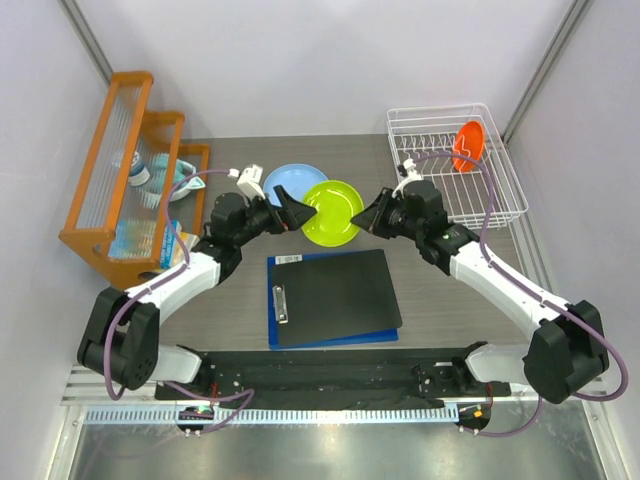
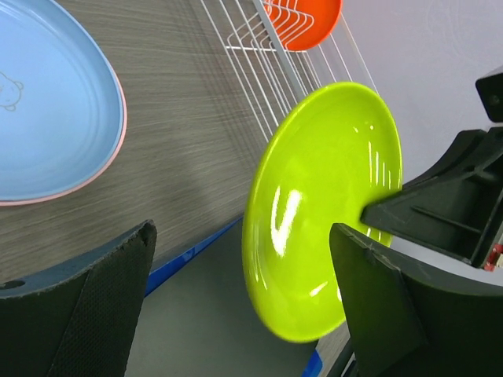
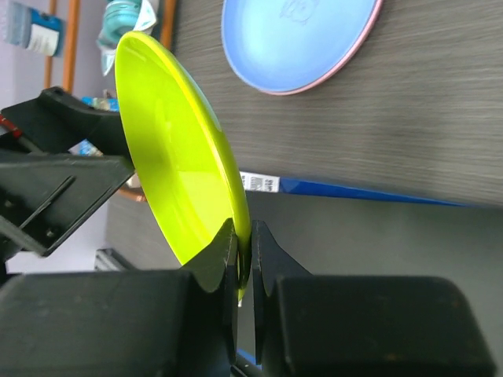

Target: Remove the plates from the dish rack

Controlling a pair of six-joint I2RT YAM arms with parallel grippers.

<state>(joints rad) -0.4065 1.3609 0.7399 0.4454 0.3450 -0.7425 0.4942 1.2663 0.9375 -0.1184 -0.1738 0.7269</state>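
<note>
Lime green plastic is sitting between the pads of my right gripper [image 3: 244,259]: I am pinching the rim of the lime green plate [image 3: 181,157] with those jaws closed down to the thickness of the plate. I am holding the plate clear of the tabletop [image 1: 230,300], over its middle. My left gripper [image 1: 297,212] is reaching in from the other side with its jaws standing wide apart and gripping nothing. Its fingers [image 2: 94,306] are flanking the plate's opposite rim, and I cannot tell whether either one is touching it. Just beyond the green plate, toward the far edge of the tabletop, the light blue plate [image 1: 287,183] is lying flat on top of the pink plate [image 2: 119,141], of which only a thin rim is showing. Below my grippers, toward the near edge, a black clipboard [image 1: 335,295] is lying on a blue board [image 1: 385,337]. In the far right corner the dish rack [image 1: 500,190] is standing with the orange plate [image 1: 467,145] propped on edge among its tines. Along the left edge an orange stepped shelf [image 1: 110,170] is holding a few small items too blurred to name.
</note>
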